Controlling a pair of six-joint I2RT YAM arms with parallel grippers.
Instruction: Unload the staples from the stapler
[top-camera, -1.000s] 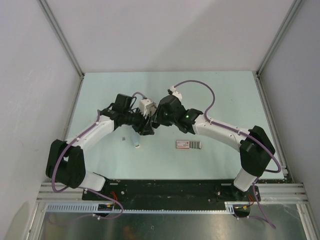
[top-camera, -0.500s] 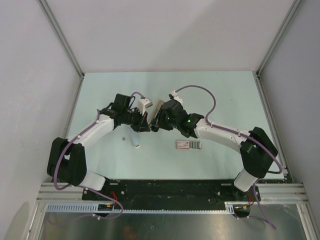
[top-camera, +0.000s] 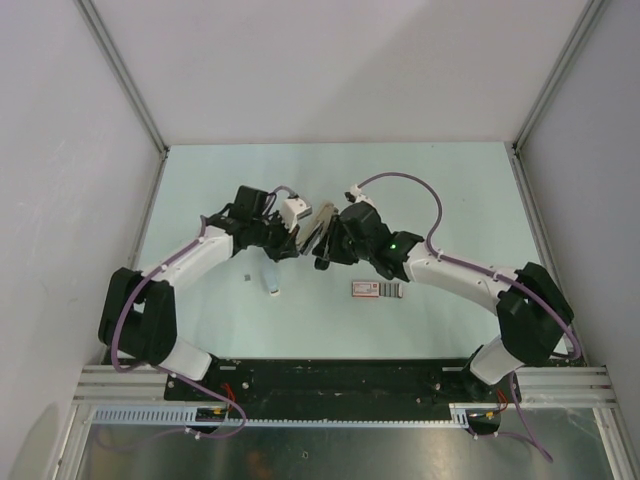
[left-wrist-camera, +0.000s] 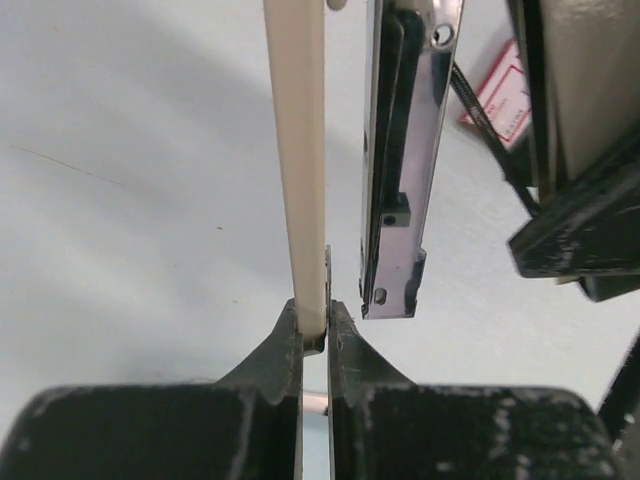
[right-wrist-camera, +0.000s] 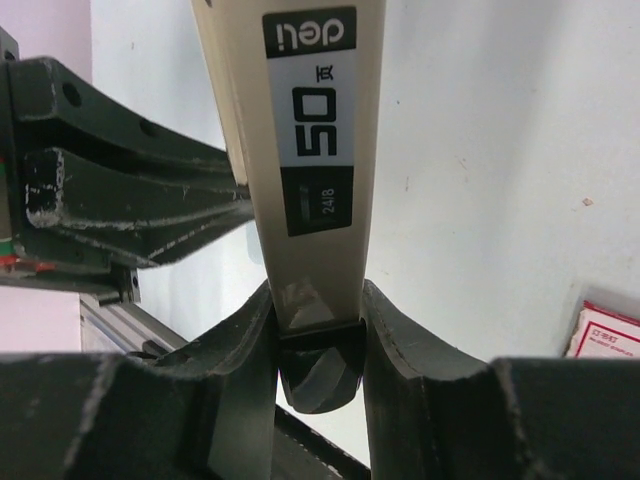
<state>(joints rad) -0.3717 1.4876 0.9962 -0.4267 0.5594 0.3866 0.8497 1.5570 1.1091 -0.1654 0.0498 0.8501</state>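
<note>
The stapler is held splayed open above the worktop. Its thin cream arm is clamped in the left end effector. Its labelled cream body is clamped in the right end effector, with the metal magazine just beside the thin arm.

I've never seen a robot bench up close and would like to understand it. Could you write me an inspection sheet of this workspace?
Surface: pale table.
Job's things: stapler held open above the table by both arms; tiny grey bit on the table, perhaps staples.
Clutter: red-and-white box; small pale piece, unidentifiable.
Grippers: left gripper and right gripper each shut on the stapler.
Cables: purple cable loops off the right arm.
Surroundings: white walls on three sides.
</note>
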